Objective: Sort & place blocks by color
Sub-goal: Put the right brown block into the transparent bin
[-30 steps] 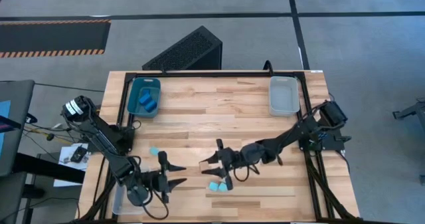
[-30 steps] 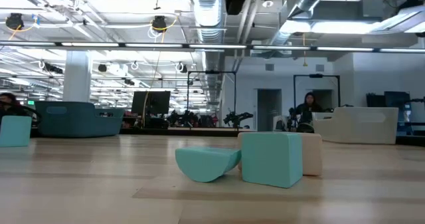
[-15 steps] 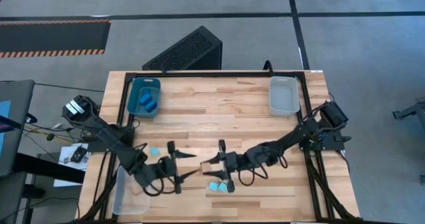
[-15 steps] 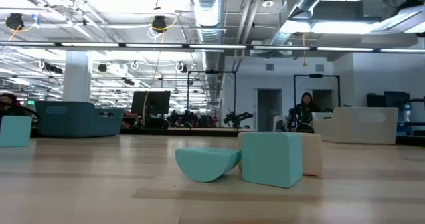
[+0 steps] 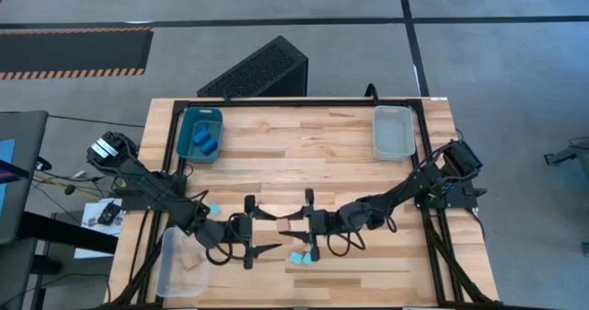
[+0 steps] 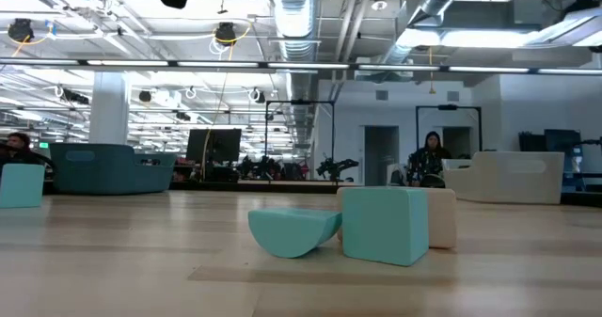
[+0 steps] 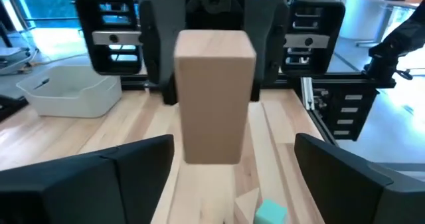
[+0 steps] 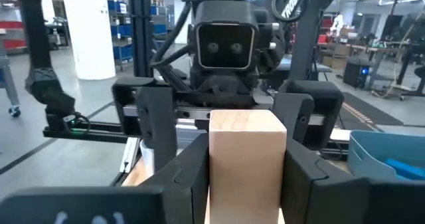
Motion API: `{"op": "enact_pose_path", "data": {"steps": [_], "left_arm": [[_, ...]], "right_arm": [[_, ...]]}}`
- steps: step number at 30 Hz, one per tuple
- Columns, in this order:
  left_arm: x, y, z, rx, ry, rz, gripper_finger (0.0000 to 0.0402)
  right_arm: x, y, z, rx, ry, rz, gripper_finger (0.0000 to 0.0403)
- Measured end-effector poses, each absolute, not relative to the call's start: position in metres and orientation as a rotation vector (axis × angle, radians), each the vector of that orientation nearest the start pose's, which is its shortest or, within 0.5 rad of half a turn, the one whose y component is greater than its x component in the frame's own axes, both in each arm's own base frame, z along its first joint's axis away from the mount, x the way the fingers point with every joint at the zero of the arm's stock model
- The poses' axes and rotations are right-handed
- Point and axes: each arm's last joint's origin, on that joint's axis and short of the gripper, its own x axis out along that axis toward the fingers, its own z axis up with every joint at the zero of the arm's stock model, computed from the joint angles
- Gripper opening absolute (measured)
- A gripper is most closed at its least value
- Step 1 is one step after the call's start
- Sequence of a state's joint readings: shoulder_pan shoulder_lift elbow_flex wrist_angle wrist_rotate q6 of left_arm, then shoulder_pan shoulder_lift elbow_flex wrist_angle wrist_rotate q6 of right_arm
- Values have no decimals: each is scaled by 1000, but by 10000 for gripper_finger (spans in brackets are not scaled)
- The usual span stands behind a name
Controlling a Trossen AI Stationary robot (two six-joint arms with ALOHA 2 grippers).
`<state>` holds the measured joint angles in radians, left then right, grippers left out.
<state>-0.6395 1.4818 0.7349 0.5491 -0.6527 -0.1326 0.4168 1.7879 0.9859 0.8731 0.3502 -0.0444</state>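
In the high view my right gripper (image 5: 296, 225) is near the table's middle, shut on a pale tan wood block (image 5: 288, 225). My left gripper (image 5: 273, 230) faces it from the left and is open. Its fingers stand on either side of the block's free end (image 7: 214, 137) without touching it. Two turquoise blocks (image 5: 301, 258) and a small tan one (image 6: 442, 218) rest on the table just nearside of the grippers. Another turquoise block (image 5: 213, 209) lies further left. Deep blue blocks (image 5: 203, 141) lie in the teal bin (image 5: 188, 119). My right gripper pinches the tan block between its two fingers (image 8: 192, 177), one on each long side face (image 8: 219, 174). The fingers come level from the table's right. The block is lifted clear of the table, and its free end sticks out toward my left gripper.
A clear bin (image 5: 393, 149) stands at the table's far right. Another clear bin (image 5: 170, 255) stands at the near left corner with a tan block (image 5: 190, 264) in it. A black case (image 5: 262, 66) sits on the floor beyond the far edge. People sit in the room behind.
My left gripper has swung from the near left corner toward the table's right and turned to face the right gripper. It has stayed open and now straddles the free end of the tan block. The right gripper has kept its hold and barely moved.
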Motion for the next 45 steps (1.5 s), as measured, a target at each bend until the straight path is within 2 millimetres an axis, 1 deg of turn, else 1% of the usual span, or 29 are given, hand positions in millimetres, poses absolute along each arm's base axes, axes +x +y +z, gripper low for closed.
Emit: {"op": "enact_pose_path", "data": {"steps": [5,8,13,18,22,24,27,31,32,35,37,39,42,45], "left_arm": [[256,-166,227,0,148,89,276],[257,-165,228,-2,139,94,253],[263,-157,227,-7,145,89,222],[268,-150,227,-28,148,77,211],[268,-150,228,12,147,69,209],[268,-151,229,24,138,67,201],[268,-151,230,27,129,67,172],[268,-151,230,22,129,62,108],[268,-152,230,22,130,57,101],[265,-155,228,33,142,56,101],[260,-159,227,55,170,47,101],[254,-163,226,80,226,59,101],[236,-169,223,133,371,85,101],[213,-177,223,119,541,72,111]], "right_arm": [[356,147,235,-22,-80,67,137],[356,147,236,-18,-91,69,138],[357,145,237,-15,-100,65,141],[357,145,236,-17,-94,65,137],[357,145,236,-18,-90,65,141],[357,145,236,-19,-91,65,142],[357,145,235,-23,-80,65,143],[357,145,235,-23,-81,68,160],[357,146,235,-22,-81,69,167],[355,148,236,-27,-95,73,192],[353,152,240,-41,-103,79,207],[347,155,248,-37,-114,66,216],[334,160,265,-45,-107,23,220],[321,163,274,-69,-49,8,216]]}}
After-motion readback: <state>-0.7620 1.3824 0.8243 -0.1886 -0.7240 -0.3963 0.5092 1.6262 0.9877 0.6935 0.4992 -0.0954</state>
